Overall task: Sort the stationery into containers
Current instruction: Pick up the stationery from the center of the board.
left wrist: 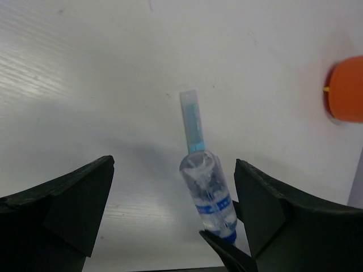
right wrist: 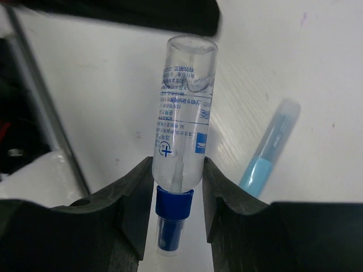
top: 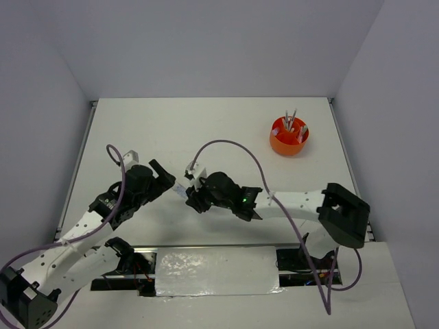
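Gripping a clear bottle [right wrist: 184, 113] just above its blue cap [right wrist: 173, 201], the right gripper [right wrist: 178, 170] has its jaws closed on the bottle's sides, so the pick-up looks done. A pale blue marker [right wrist: 266, 153] lies on the table [top: 206, 130] at two o'clock of the bottle, near but apart. The left gripper [left wrist: 173, 165] stands wide open and empty at nine o'clock overhead. The orange organiser [top: 281, 145], with pens [top: 291, 122] upright inside, sits well apart toward two o'clock. The next move, as I judge it, is the handover of the bottle to the open left gripper.
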Robot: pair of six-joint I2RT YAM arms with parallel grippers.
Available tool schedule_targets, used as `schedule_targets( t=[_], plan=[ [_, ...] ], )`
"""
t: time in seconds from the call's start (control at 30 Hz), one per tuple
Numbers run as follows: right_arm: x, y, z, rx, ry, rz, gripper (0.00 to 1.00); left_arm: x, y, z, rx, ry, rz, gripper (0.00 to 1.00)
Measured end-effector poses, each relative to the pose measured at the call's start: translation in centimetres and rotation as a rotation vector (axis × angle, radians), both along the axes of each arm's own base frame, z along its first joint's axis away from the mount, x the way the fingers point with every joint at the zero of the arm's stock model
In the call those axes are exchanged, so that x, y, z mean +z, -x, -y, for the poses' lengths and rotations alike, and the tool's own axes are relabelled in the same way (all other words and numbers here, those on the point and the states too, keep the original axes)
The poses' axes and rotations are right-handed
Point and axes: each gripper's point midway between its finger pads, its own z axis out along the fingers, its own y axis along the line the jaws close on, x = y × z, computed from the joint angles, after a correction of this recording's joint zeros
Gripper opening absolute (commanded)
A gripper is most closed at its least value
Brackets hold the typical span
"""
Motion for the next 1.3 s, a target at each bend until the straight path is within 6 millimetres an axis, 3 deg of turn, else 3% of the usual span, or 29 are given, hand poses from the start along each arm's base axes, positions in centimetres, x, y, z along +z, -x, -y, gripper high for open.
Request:
schedule_targets(
  t=[0.1,0.2,0.37,0.53,0.67,0.87,1.0,1.3],
  plan=[
    [3.9,1.2,0.1,0.078,-0.102,0.057,0.0,0.3,-0.1,1.8,-0.092,0.032,0.007,0.99],
    [5.8,2.7,1.2,0.158,-0.135,0.103,0.0,0.8,0.0,3.6,-0.213,0.053,0.025,0.99],
    [6.9,4.8,3.1,0.292,-0.099,0.139,0.0,3.1,1.0,7.2,-0.47,0.126,0.149,0.99],
    [7.1,6.6,4.9,0.373,-0.057,0.135,0.0,4.9,3.6,10.2,-0.714,0.243,0.267,0.99],
    [8.8,7.5,6.5,0.399,-0.074,0.168,0.0,6.7,5.9,12.0,-0.882,0.34,0.345,0.99],
    [10.3,8.5,8.3,0.424,-0.081,0.193,0.0,9.0,9.2,13.0,-1.077,0.431,0.429,0.95],
    [10.2,8.7,8.8,0.431,-0.05,0.179,0.0,9.8,10.6,13.2,-1.158,0.462,0.474,0.83],
    [11.5,8.9,8.9,0.454,-0.038,0.18,0.0,9.3,11.2,13.4,-1.203,0.472,0.45,0.81]
  ],
)
